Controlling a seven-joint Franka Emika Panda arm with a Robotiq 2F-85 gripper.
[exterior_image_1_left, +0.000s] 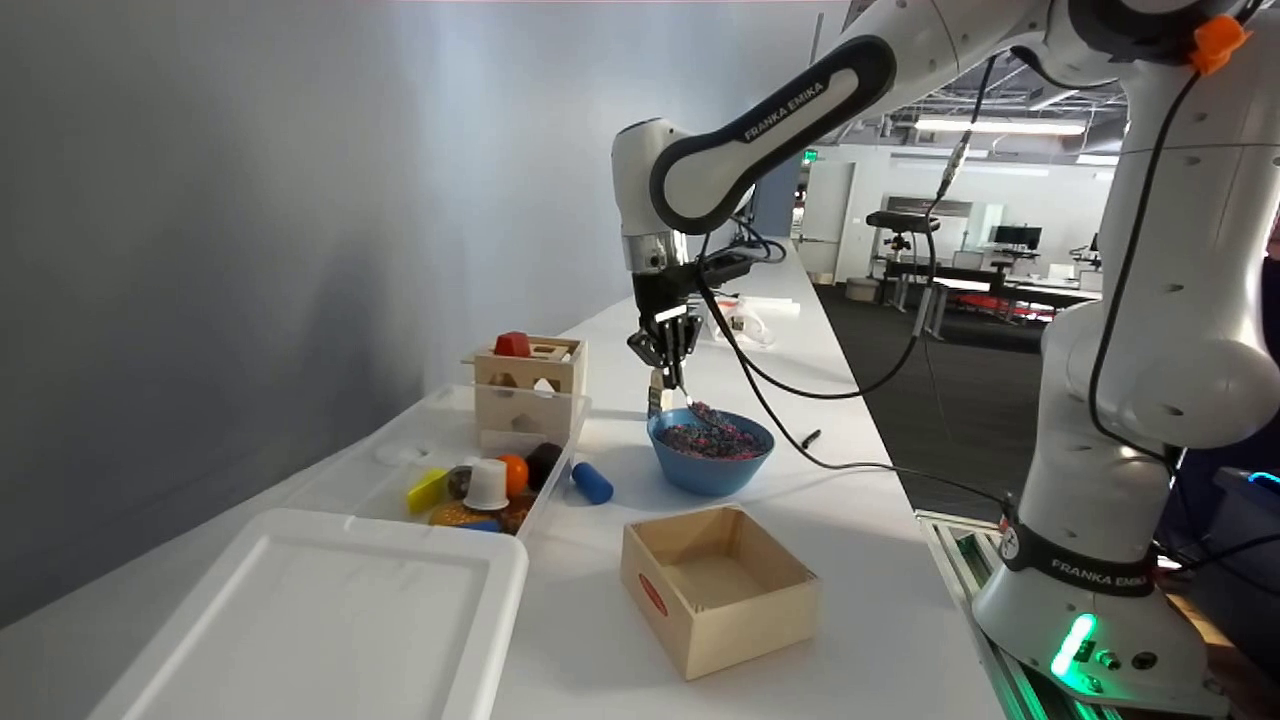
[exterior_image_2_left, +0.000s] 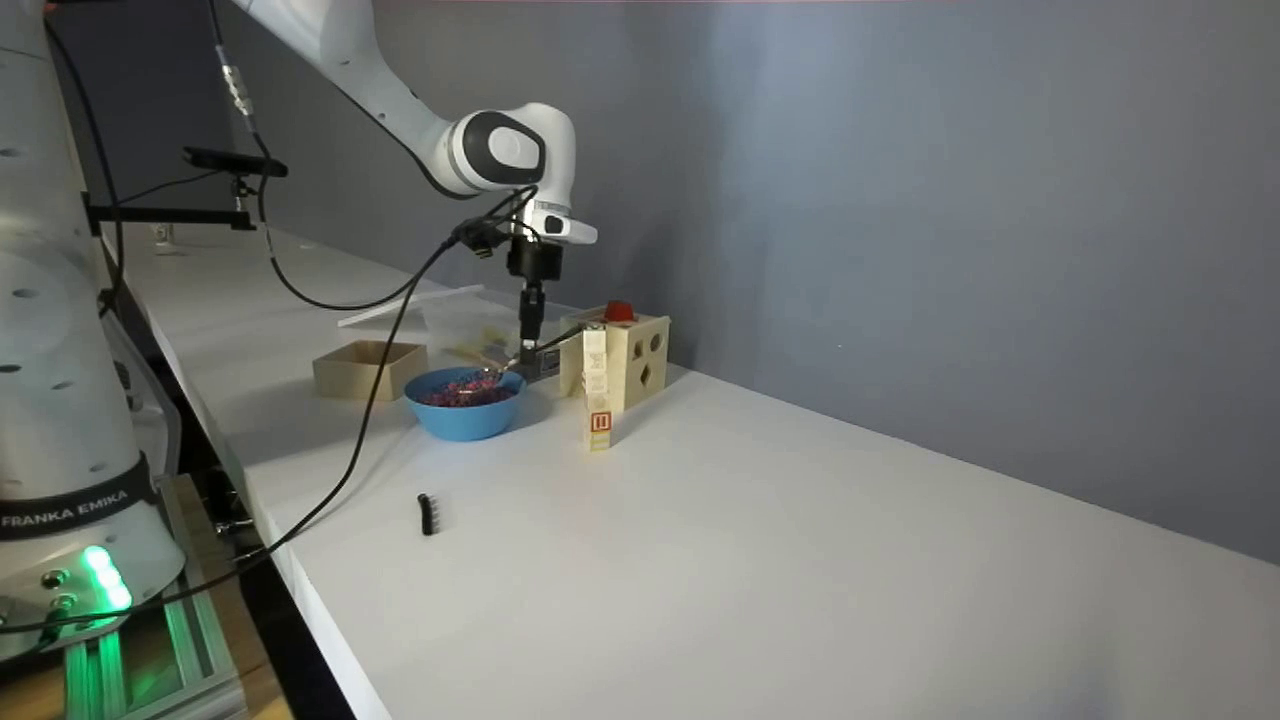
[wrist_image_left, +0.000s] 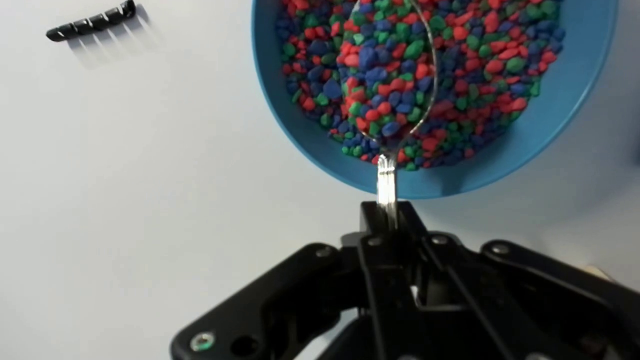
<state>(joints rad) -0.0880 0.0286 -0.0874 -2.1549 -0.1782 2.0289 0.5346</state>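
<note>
My gripper (wrist_image_left: 389, 215) is shut on the handle of a metal spoon (wrist_image_left: 387, 182). It points down beside the rim of a blue bowl (wrist_image_left: 425, 189); the gripper also shows in both exterior views (exterior_image_1_left: 672, 378) (exterior_image_2_left: 528, 352). The spoon's head is heaped with small red, blue and green pebbles and lies over the bowl. More pebbles (wrist_image_left: 490, 65) fill the bowl below it. I cannot tell whether the spoon touches them. The bowl stands on the white table in both exterior views (exterior_image_1_left: 710, 480) (exterior_image_2_left: 462, 424). The handle's end is hidden between the fingers.
A wooden shape box (exterior_image_2_left: 640, 365) with a red block (exterior_image_2_left: 619, 311) and an upright wooden block (exterior_image_2_left: 597, 385) stand near the bowl. An open wooden box (exterior_image_1_left: 740, 640), blue cylinder (exterior_image_1_left: 592, 484), clear toy bin (exterior_image_1_left: 560, 485), white lid (exterior_image_1_left: 370, 610) and black coil (exterior_image_2_left: 428, 514) lie around.
</note>
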